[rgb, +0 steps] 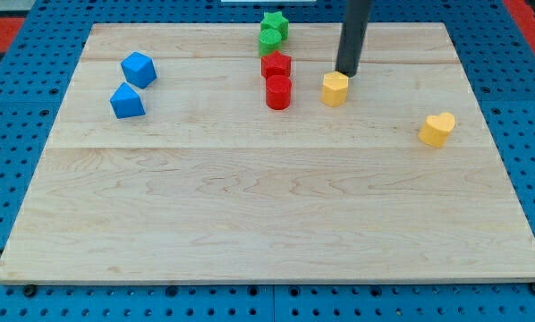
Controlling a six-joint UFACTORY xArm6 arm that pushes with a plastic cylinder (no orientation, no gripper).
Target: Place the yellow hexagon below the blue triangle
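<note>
Eight small blocks lie on the worktop (pixel 267 215), and my tip (pixel 346 72) stands just above and to the right of the yellow hexagon (pixel 335 88), at its upper edge; contact or a thin gap, I cannot tell. No jaws belong to this arm, only the straight dark rod, so nothing is grasped.

To the hexagon's left, near it, a red cylinder (pixel 278 92) sits directly below a red block (pixel 275 64), the two touching. Above them are two green blocks, a rounded one (pixel 270 38) and a star-like one (pixel 275 23), pressed together near the worktop's top edge. A yellow heart-shaped block (pixel 437 129) lies well apart toward the view's right. Far on the view's left sit the blue triangle (pixel 127 102) and, just above it, a blue angular block (pixel 138 69).

The worktop is pale wood of glued planks with visible grain, matte. It rests on a blue perforated base (pixel 17 179). All the blocks look smooth and solid-coloured.
</note>
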